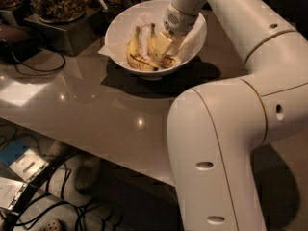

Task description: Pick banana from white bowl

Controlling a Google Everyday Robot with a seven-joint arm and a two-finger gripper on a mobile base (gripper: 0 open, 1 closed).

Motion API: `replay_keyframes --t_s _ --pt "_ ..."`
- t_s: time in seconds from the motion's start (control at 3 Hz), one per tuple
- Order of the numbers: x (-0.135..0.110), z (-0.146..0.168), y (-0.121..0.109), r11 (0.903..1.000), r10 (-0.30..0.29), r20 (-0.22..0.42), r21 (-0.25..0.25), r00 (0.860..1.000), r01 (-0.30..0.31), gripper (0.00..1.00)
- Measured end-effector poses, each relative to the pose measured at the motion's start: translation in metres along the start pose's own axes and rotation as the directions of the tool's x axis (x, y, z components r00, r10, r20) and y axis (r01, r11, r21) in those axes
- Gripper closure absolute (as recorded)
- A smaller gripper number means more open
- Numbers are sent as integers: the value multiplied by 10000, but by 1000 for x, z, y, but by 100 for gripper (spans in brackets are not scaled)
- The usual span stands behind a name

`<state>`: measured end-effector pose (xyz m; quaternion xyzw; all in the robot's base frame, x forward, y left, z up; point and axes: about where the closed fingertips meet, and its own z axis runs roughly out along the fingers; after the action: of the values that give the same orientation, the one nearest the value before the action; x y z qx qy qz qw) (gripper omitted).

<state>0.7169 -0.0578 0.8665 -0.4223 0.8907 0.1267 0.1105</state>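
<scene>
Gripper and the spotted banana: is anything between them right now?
Nothing shows between them in the camera view: the gripper overlaps the banana inside the white bowl; the other banana lies beside it.

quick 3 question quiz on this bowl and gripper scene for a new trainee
1. True or false: the white bowl holds two bananas.
2. Where is the gripper? A) beside the bowl, outside it B) inside the bowl, at the mottled banana C) high above the bowl
3. Fill in: in the picture, the streaked banana lies to the ____ of the mottled banana.

Key: 1 true; 2 B; 3 left.
</scene>
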Motion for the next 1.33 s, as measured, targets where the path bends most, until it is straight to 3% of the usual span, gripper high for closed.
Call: replay_keyframes --t_s 0.33,0.67,1.0,1.33 --pt "1 22 -8 9994 333 -416 -121 9986 -338 45" --pt "0 21 -8 9992 356 -453 -141 9983 -363 63" --pt "0 21 -8 9992 359 -451 -140 9983 -365 87" --pt "0 21 -8 9992 359 -451 -140 9983 -365 100"
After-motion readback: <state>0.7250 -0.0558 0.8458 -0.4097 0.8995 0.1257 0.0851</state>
